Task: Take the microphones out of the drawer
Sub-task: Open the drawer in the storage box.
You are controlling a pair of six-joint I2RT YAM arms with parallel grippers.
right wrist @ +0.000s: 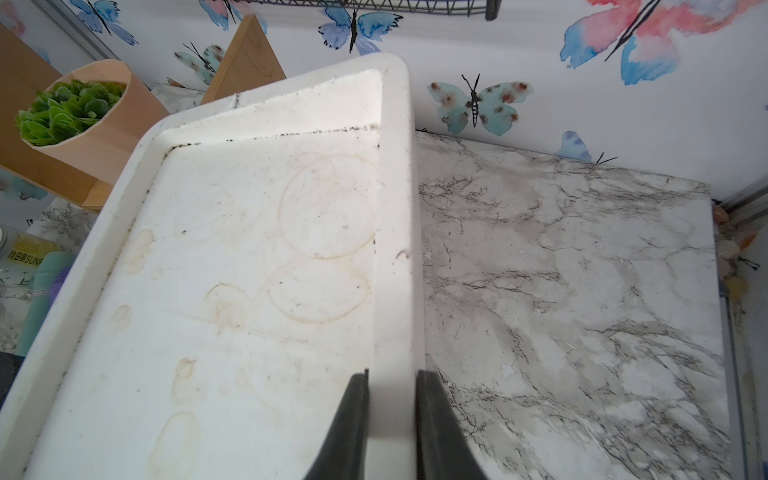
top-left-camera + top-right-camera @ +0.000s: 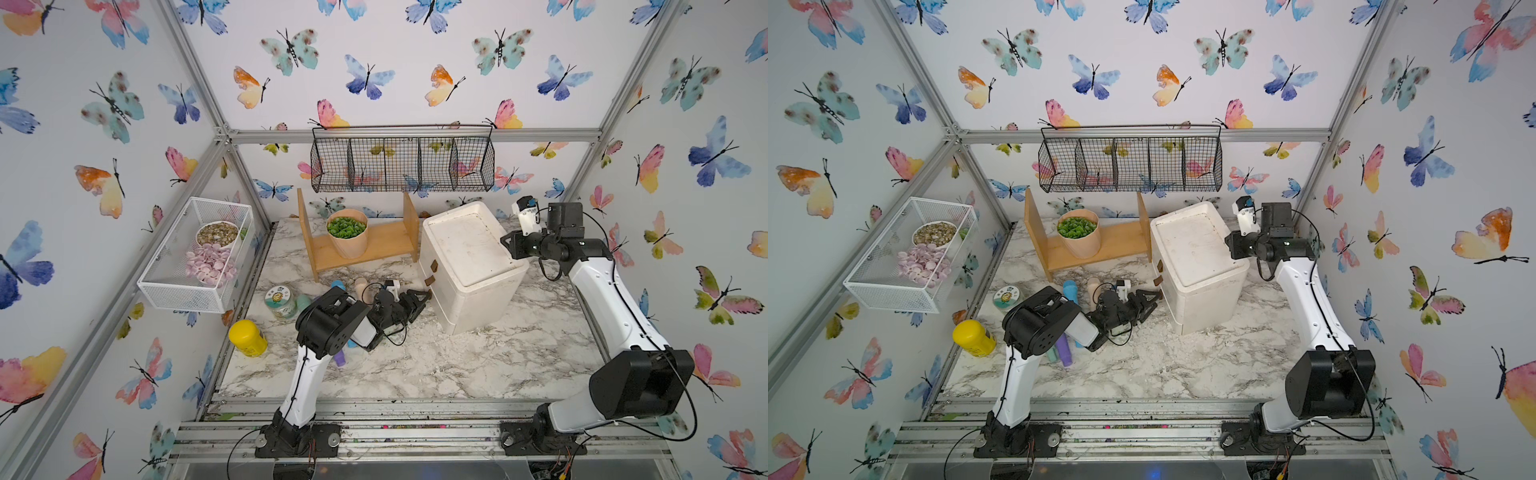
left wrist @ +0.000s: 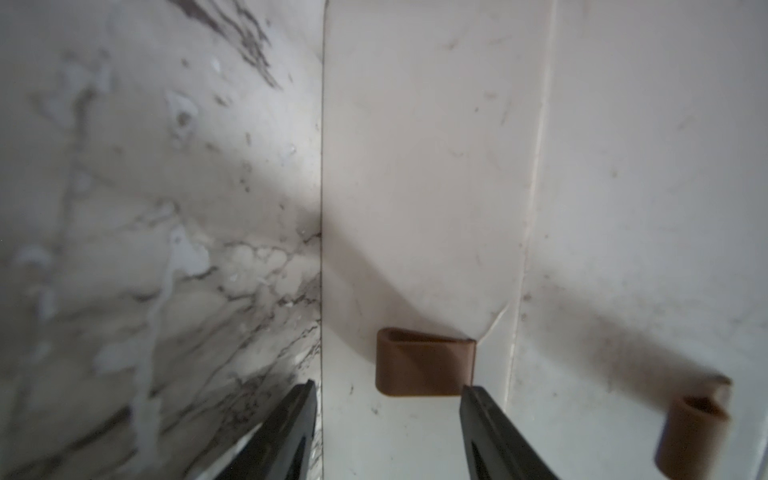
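A white drawer unit [image 2: 469, 257] [image 2: 1196, 257] stands at the back right of the marble table, both of its drawers shut. The microphone is hidden. My left gripper [image 2: 424, 297] [image 3: 387, 385] is open low in front of the unit. Its fingertips sit just short of the lower drawer's brown handle [image 3: 424, 361] [image 2: 429, 280], one to each side. The upper handle [image 3: 692, 432] is off to one side. My right gripper [image 1: 392, 374] [image 2: 505, 241] is shut on the raised rim [image 1: 395, 249] of the unit's top, at its right edge.
A wooden shelf [image 2: 374, 245] with a potted green plant [image 2: 347, 232] stands left of the unit. A jar [image 2: 280, 301], a yellow bottle [image 2: 247, 337] and coloured tubes [image 2: 1064, 349] lie around my left arm. Wire baskets [image 2: 403, 164] [image 2: 195, 253] hang on the walls.
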